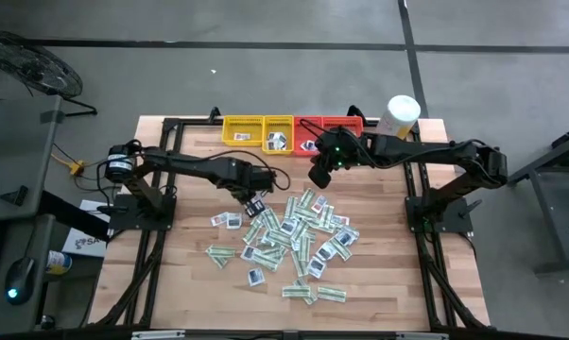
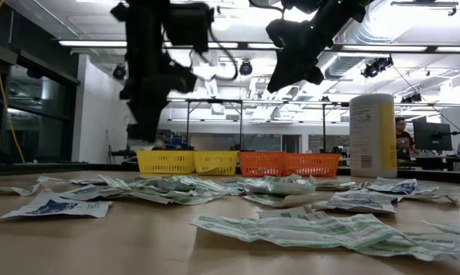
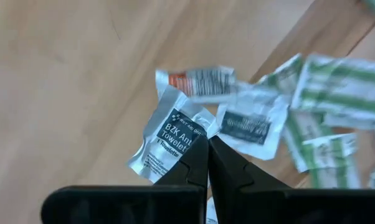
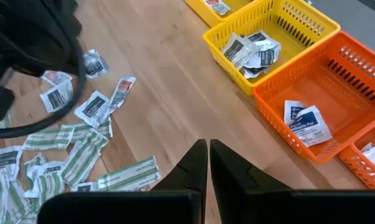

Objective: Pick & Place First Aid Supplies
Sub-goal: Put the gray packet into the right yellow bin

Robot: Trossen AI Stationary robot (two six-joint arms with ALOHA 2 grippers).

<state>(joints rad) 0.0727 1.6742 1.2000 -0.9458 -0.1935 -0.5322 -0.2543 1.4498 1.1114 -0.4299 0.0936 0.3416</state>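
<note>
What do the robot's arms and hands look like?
Both arms are dark, almost black, built from jointed tube-like segments with thin black cables looping beside them. The left arm has a round silvery joint near its base; the right arm shows a tiny green light near its wrist. The left hand and right hand each end in two smooth, black, wedge-shaped fingers rising from a flat black bar.

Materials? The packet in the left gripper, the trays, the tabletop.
Packet: likely foil-lined paper, silvery crinkled edge, held by the shut left gripper. Yellow tray and orange tray: moulded plastic, slotted glossy walls. Tabletop: wood, visible grain and plank seams, satin.
</note>
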